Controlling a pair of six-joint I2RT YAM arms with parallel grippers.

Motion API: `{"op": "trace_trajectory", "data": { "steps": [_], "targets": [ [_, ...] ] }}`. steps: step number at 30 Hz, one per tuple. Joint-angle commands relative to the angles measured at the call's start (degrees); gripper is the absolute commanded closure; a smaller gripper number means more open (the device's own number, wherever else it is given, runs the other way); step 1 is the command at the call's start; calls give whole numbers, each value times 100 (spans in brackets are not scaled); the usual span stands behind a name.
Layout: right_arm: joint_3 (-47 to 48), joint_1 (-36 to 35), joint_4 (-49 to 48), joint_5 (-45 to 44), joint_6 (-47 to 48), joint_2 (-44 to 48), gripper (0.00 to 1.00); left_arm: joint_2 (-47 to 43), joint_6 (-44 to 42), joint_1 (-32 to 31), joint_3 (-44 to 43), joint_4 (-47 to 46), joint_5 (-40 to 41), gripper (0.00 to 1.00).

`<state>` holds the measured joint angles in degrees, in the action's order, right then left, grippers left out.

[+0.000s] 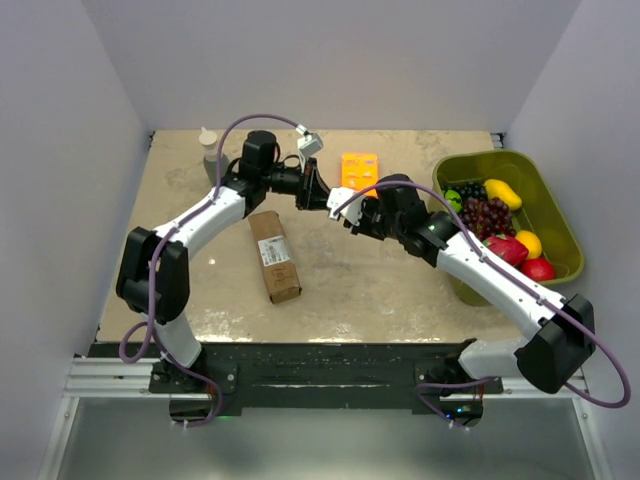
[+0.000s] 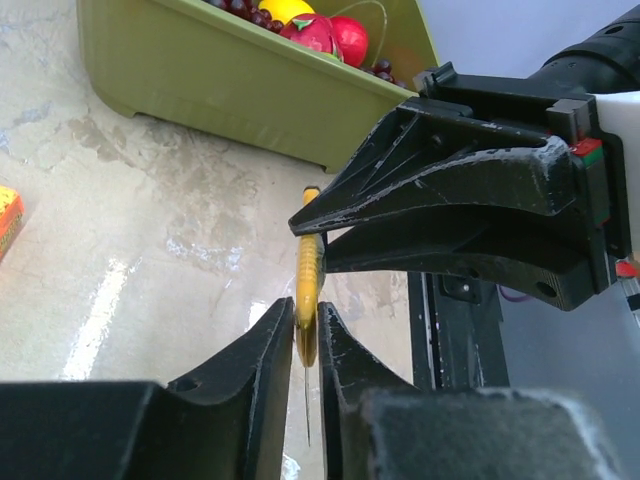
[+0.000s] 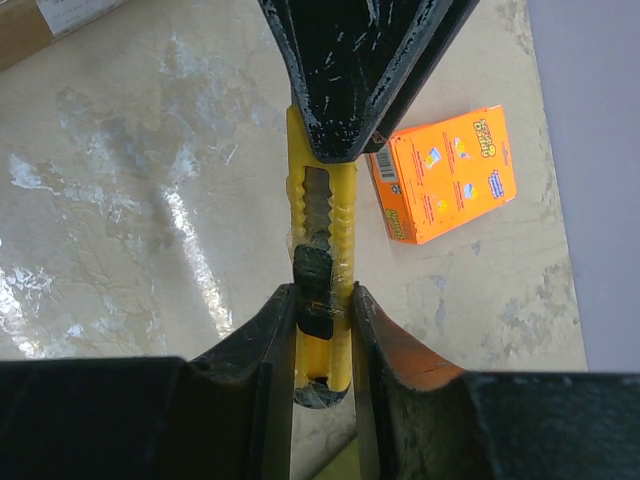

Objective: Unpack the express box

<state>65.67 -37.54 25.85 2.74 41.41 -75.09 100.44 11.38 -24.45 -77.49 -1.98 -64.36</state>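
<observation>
At left of centre in the overhead view, the express box (image 1: 273, 255) lay flat on the table (image 1: 400, 290) with its white label facing up. Its long axis ran nearly up and down the frame, the lower end leaning a little to the right. It stood apart from both claws, which met above the table up and to the right of it, so the box lay down-left of them. It sat close under the left arm's forearm, and I judged that arm the nearer.

The left gripper (image 2: 305, 325) was pressed together on one end of a yellow utility knife (image 3: 322, 230). The right gripper (image 3: 322, 305) pinched the other end, near the black slider. Each wrist view showed the other claw clamped on the knife's far end.

An orange box (image 1: 359, 169) lay just beyond the claws, and a green bin (image 1: 560, 215) of fruit stood at the right.

From above the knife was hidden by the fingers. Whether its blade was out was hard to tell; the left wrist view showed only a thin dark line below the handle. The box's flaps and seam could not be made out, and only a corner of it reached the right wrist view.
</observation>
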Motion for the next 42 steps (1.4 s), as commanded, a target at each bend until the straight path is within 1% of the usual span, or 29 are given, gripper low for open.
{"op": "trace_trajectory", "data": {
  "steps": [1,2,3,5,6,7,8,11,14,16,20,22,25,26,28,31,34,37,38,39,42],
  "targets": [
    [280,-8,-194,77,-10,-6,100,45,-39,-16,-248,-48,-287,92],
    [288,-8,-211,77,-1,-14,100,63,-39,-16,-257,-40,-323,98],
    [297,-8,-220,69,-10,-23,100,89,-48,-16,-284,48,-349,100],
    [315,1,-255,33,-1,-41,100,168,-188,-16,-415,180,-402,100],
    [332,1,-264,16,8,-41,100,186,-223,-16,-442,441,-385,100],
    [341,-8,-264,16,16,-58,100,186,-276,-16,-451,479,-298,96],
    [359,1,-264,-2,34,-50,100,177,-302,-16,-451,523,-262,84],
    [394,-8,-282,-11,69,-58,100,195,-373,-16,-477,619,-218,75],
    [403,-8,-299,-54,69,-85,100,256,-470,-16,-547,795,-244,72],
    [412,1,-300,-72,60,-85,100,256,-496,-25,-548,804,-279,72],
    [394,-8,-299,-28,87,-58,100,283,-505,-51,-547,787,-323,83],
    [385,-16,-299,-28,113,-58,100,283,-470,-60,-565,743,-349,83],
    [385,-8,-300,-37,148,-67,100,300,-268,-69,-591,602,-428,76],
    [394,-8,-308,-37,157,-85,100,300,-241,-69,-591,559,-455,72],
    [394,-8,-308,-28,183,-76,100,327,-171,-69,-635,523,-516,69],
    [412,-16,-317,-28,210,-102,100,371,-66,-69,-653,418,-595,69],
    [429,-16,-300,-11,245,-111,100,397,49,-69,-644,321,-630,69],
    [429,-25,-291,-2,245,-111,100,415,58,-69,-644,286,-666,75],
    [429,-25,-291,16,254,-111,100,415,66,-69,-653,286,-683,80],
    [438,-25,-291,16,262,-111,100,432,101,-69,-653,286,-718,82],
    [447,-17,-299,16,271,-137,100,450,180,-86,-662,-13,-823,89]
  ]
}}
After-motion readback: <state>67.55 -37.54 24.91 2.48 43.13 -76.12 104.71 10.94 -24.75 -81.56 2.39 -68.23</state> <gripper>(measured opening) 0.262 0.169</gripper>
